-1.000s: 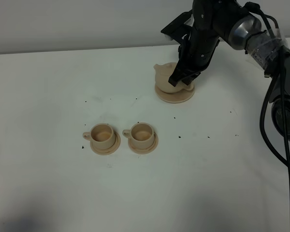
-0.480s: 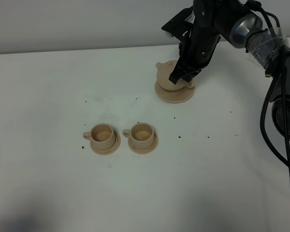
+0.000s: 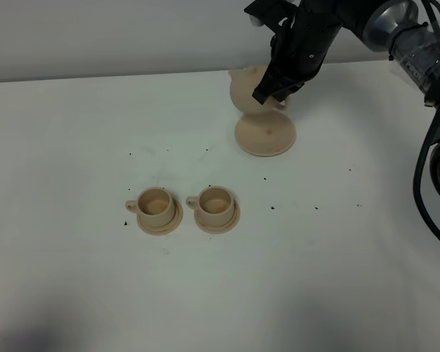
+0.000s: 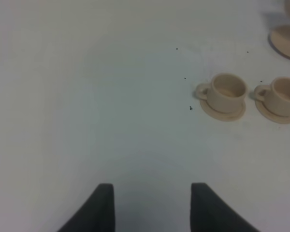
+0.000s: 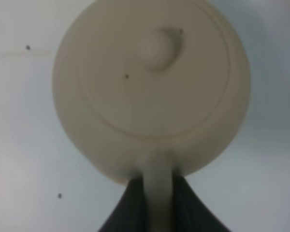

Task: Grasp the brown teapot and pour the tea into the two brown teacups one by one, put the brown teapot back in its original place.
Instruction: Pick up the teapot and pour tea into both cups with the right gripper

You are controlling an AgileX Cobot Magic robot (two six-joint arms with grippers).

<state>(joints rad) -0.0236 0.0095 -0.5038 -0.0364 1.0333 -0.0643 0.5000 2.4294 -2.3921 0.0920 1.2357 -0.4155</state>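
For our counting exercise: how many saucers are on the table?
3. A saucer under the left teacup, a second saucer under the right teacup, a larger bare saucer behind them, beneath the raised teapot. None seems hidden.

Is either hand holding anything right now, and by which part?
The right hand holds the brown teapot by its loop handle, clear above the saucer. The left hand is open and holds nothing.

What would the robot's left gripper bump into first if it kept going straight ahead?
Most likely only the bare white table; the left gripper points at open tabletop. The two teacups sit off to the side of its line.
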